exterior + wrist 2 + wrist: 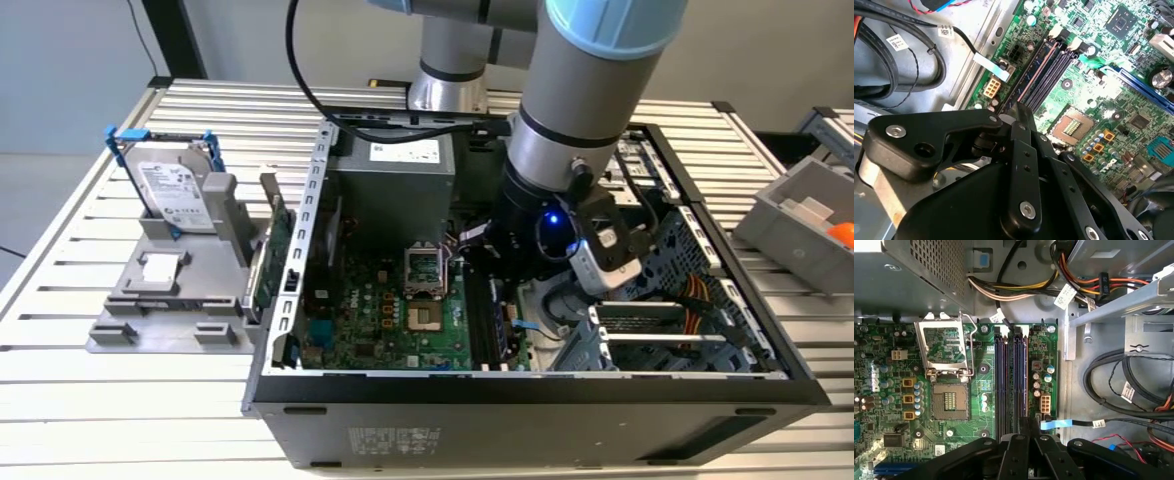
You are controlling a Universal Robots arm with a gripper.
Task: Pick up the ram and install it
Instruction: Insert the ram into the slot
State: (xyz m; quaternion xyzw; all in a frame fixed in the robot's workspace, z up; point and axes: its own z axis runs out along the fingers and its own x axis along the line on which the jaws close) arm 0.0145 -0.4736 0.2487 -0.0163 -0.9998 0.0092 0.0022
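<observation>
Hand (1023,432) is lowered inside the computer case (534,385), clenched on the ram (1021,385), which is held edge-down along the black memory slots (1004,385) of the motherboard (944,390) beside the processor socket (949,402).

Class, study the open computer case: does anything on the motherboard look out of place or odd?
Yes: the processor socket beside the long memory slots stands open, its metal cover plate flipped up and the contact grid bare. Nothing looks spilled or broken.
</observation>
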